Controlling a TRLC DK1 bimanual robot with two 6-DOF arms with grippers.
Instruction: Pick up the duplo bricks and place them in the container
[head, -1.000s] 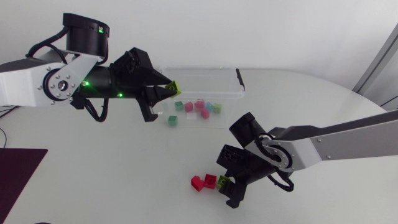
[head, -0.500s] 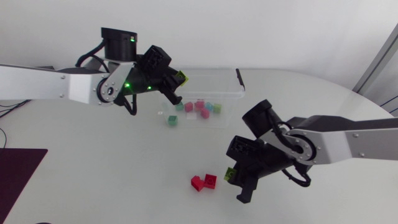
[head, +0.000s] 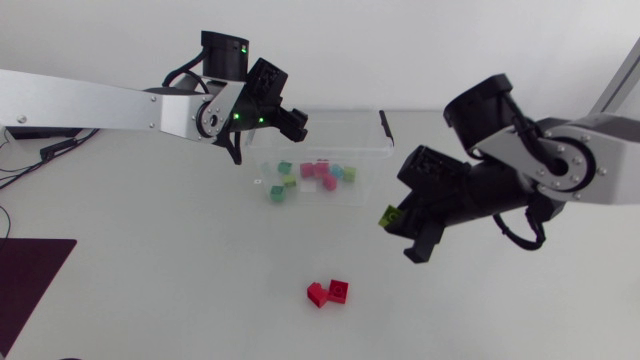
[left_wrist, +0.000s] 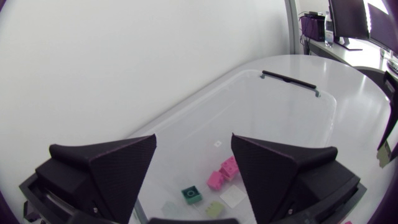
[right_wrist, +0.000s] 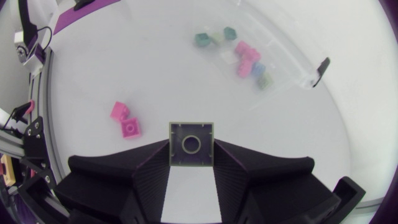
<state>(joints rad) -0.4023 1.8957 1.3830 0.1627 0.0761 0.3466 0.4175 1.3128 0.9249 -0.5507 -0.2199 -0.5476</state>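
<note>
Several bricks (head: 318, 172) are lying in the container (head: 335, 121); left pincer (left_wrist: 194, 142) is hanging open, empty, above it; right pincer (head: 405, 232) is clamping a green brick (right_wrist: 191, 144); two red bricks (head: 328, 292) are waiting on the counter (head: 150, 260).

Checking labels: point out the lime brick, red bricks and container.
lime brick (right_wrist: 191, 143), right wrist view, central ring.
red bricks (head: 338, 291), head view, right brick's top.
container (head: 385, 125), head view, black handle.

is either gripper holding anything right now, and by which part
The right gripper holds a small lime-green plastic duplo brick, pinched by two opposite side walls between its fingertips. The left gripper is open, holding nothing.
</note>
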